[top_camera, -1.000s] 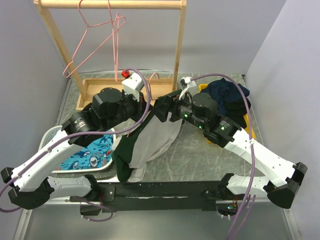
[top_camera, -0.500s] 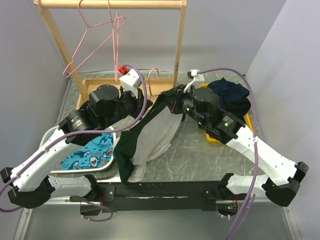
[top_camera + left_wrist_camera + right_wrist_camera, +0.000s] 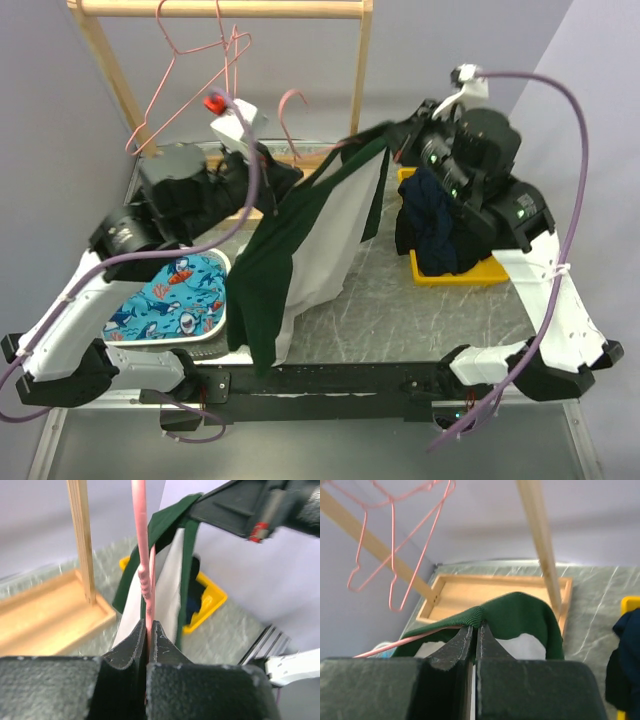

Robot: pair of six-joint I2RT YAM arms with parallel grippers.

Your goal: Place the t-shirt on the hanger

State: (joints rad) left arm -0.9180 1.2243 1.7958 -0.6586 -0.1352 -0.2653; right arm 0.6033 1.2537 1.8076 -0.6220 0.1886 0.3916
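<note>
The pink wire hanger is clamped by the left gripper; the t-shirt is pinched at its collar, rightward of it, by the right gripper.

Top view: showing only the hook & part of one shoulder wire of hanger, losing the rest under shirt. Burying most of bin under navy heap; covering part of shark cloth w/ L arm.

L wrist cam: running hanger wire & rack post off top edge, blurring R arm at upper R, blocking shirt's lower part behind L gripper.

R wrist cam: cutting heap & bin at R edge, cropping spare hangers & post at top, losing wire under shirt.
</note>
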